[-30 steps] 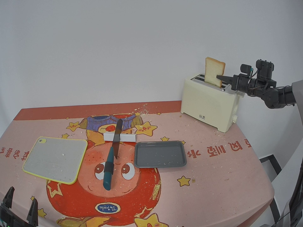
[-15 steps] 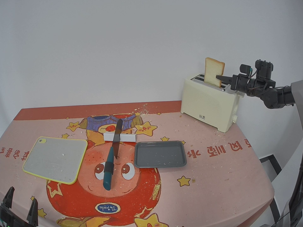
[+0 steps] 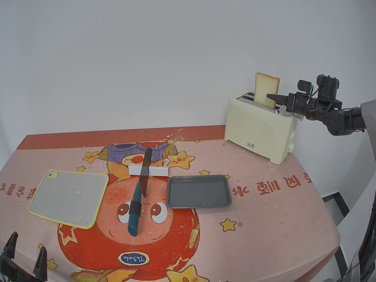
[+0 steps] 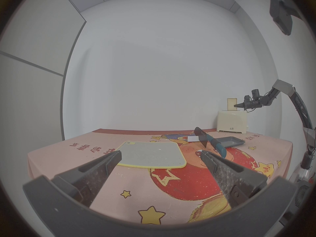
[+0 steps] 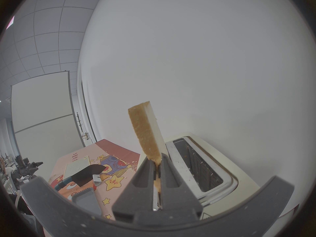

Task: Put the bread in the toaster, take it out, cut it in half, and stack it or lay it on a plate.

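The right claw (image 3: 270, 96) has hardly moved. It is letting go of the tan square bread slice (image 3: 266, 86), upright atop the cream box toaster (image 3: 258, 130). Its wrist view shows fingers (image 5: 144, 178) on either side of the slice's bottom. The left claw (image 4: 160, 153) hangs wide open, empty.

**Three views, one toaster (image 3: 258, 132)**

Your head camera looks forward and down from well back and left of the toaster. Your left wrist camera sits low at the table (image 4: 56, 157) edge farthest from the toaster, facing it. Your right wrist camera sits close beside the toaster's slots. All three share the toaster
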Controlling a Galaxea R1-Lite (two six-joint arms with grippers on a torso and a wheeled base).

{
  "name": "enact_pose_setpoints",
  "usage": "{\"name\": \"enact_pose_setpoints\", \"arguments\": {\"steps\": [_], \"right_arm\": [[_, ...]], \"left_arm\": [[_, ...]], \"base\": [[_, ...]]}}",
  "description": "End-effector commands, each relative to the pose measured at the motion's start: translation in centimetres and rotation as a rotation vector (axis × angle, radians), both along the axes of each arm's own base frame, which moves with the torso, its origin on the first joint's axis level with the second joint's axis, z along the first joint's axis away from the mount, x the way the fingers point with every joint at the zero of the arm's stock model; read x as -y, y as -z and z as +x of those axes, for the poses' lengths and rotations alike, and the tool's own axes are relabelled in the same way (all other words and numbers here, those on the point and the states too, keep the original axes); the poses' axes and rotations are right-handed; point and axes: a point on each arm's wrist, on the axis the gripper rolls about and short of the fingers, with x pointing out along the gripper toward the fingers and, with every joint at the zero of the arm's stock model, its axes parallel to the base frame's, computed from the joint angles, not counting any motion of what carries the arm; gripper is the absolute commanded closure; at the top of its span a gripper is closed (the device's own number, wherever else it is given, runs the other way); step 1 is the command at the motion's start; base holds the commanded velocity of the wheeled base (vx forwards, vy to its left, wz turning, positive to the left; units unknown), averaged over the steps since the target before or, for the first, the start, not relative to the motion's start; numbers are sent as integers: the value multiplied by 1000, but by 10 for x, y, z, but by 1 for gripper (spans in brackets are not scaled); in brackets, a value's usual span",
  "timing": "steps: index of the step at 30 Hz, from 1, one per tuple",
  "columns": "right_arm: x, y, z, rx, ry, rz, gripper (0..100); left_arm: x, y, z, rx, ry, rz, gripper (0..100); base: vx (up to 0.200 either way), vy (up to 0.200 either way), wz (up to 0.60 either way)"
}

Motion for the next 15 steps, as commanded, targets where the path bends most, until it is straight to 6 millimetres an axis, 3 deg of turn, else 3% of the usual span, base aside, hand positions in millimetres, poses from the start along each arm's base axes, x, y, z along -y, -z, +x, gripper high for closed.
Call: {"name": "enact_pose_setpoints", "arguments": {"steps": [1,15], "right_arm": [[1,0,0,0,2,0,0],[5,0,-15,-25,4,-7,0]], "left_arm": [[0,5,0,-1,-1,0,0],[0,5,0,-1,-1,0,0]], "base": [[0,0,0],[0,0,0]]}}
